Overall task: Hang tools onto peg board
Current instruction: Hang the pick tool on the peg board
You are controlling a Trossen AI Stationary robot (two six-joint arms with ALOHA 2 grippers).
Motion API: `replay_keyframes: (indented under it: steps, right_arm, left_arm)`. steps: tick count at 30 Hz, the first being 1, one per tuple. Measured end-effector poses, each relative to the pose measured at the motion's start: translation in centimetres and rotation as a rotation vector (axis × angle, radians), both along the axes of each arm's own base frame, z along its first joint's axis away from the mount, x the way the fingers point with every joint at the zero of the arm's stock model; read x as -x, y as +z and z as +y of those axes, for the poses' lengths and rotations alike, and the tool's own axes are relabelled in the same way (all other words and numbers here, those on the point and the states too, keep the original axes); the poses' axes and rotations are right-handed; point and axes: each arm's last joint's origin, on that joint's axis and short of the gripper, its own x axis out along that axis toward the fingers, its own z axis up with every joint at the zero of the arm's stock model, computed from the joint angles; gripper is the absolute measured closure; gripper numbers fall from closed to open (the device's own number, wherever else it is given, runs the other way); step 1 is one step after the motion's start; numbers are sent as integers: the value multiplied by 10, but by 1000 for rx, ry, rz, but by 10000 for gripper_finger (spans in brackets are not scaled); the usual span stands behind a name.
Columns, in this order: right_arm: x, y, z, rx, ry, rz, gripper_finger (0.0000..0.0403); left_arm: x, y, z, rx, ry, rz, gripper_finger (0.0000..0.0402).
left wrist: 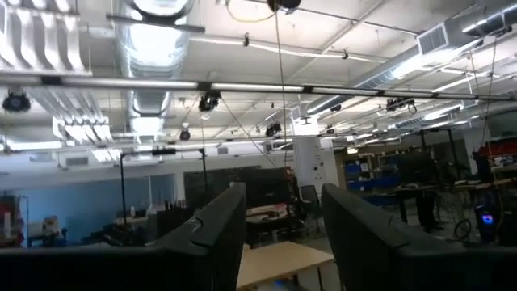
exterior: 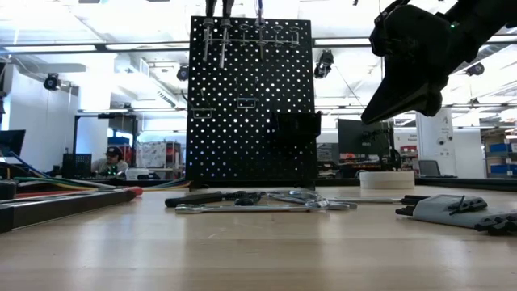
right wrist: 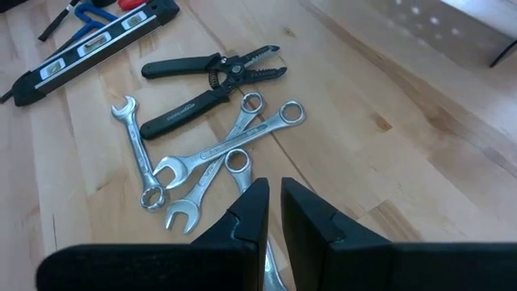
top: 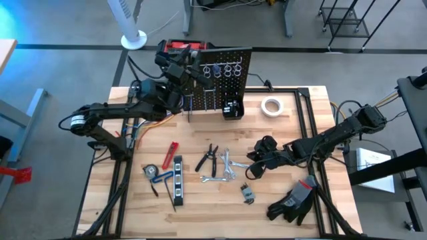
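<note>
- Landmark taken as the peg board (top: 223, 83), an upright black perforated panel at the far edge of the table (top: 313, 140).
- Nearest the front edge, well in front of the board and toward the right arm's side, a pair of black gloves (top: 293, 200) is seen lying flat.
- A small level (top: 177, 180) is laid lengthwise in front of the board on the left arm's side, with a blue-handled tool (top: 159, 176) just beside it and a red-handled tool (top: 171, 153) slightly nearer the board.
- Black pliers (right wrist: 214, 85) and a cluster of silver wrenches (right wrist: 206, 158) are found on the table in front of the board; the wrenches overlap one another and the pliers lie just beside them.
- The right gripper (right wrist: 273, 218) is held above the table just beside the wrench cluster, fingers nearly together; in the right wrist view a strip of silver metal shows between them, but whether it is gripped cannot be told.
- A white tape roll (top: 270, 106) is noted beside the board on the right arm's side.
- A small black bin (top: 232, 108) is mounted low on the board's face.
- Ring hooks (top: 221, 69) are lined along the board's top; a few tools already hang below them (exterior: 224, 36).
- The left gripper (top: 193, 75) is positioned at the board's upper edge on the left arm's side, fingers parted with nothing between them in the left wrist view.
- A red-and-black box (top: 179, 48) is recorded behind the board.
</note>
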Motion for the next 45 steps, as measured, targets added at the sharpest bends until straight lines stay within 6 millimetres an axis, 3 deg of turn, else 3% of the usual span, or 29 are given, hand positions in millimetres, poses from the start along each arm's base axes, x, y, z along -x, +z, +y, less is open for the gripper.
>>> replay_keyframes:
  steps: [5, 12, 16, 21, 25, 32, 37, 43, 45]
  right_arm:
    - [0, 0, 0, -8, -6, -2, 372]
    - [0, 0, 0, -25, -19, -11, 370]
    - [0, 1, 3, -61, -9, -15, 366]
    - [2, 1, 10, -66, 20, -22, 353]
    - [-1, 4, 12, -62, 43, -59, 344]
    - [-7, 12, 15, -32, 100, -145, 331]
    - [-10, 16, 16, -41, 108, -198, 324]
    - [-10, 17, 16, -51, 101, -204, 320]
    - [-10, 17, 16, -56, 98, -204, 322]
  left_arm:
    - [6, 33, -18, -40, 114, 87, 249]
    - [19, 77, -43, 97, 229, 186, 248]
    - [32, 80, -60, 199, 279, 300, 248]
    - [65, 71, -90, 281, 194, 318, 248]
    - [90, 41, -121, 337, 97, 366, 248]
    - [120, -41, -172, 384, -157, 352, 250]
    - [133, -96, -193, 436, -321, 302, 264]
    - [133, -161, -209, 406, -813, 577, 282]
    - [134, -180, -210, 398, -873, 669, 285]
